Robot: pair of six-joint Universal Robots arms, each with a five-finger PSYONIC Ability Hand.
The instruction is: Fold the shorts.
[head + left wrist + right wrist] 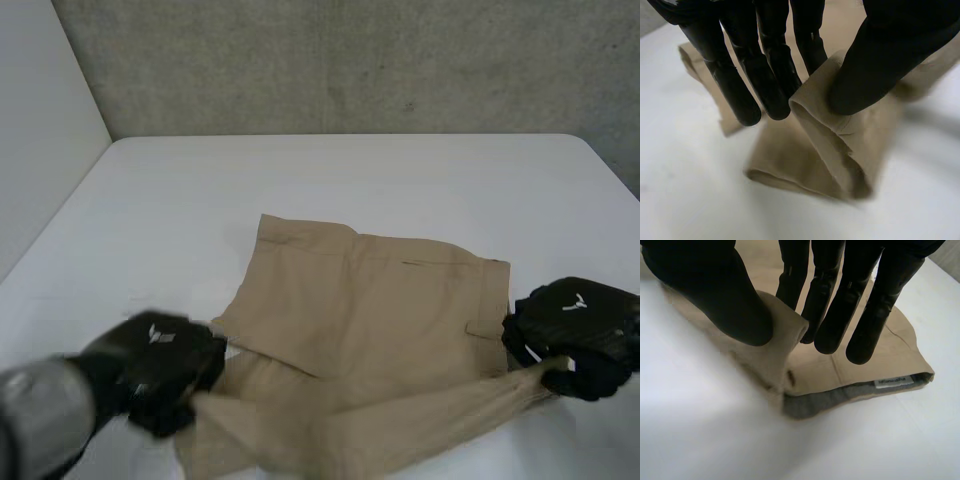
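Shorts [370, 300], one pair, pinched by left robot hand [160, 365] and right robot hand [575, 320]

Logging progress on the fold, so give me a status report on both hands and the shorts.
Left hand pinching leg hem. Right hand pinching waistband corner. Shorts: near edge lifted. Nothing in the way.

Lit softly and evenly from above, fairly bright. Glows near washed-out on the smooth white surface [330, 180], without hard glare. Falls dimmer over the rough grey concrete wall [350, 60]. Leaves only faint soft shadow beneath the lifted tan fabric shorts [370, 300].
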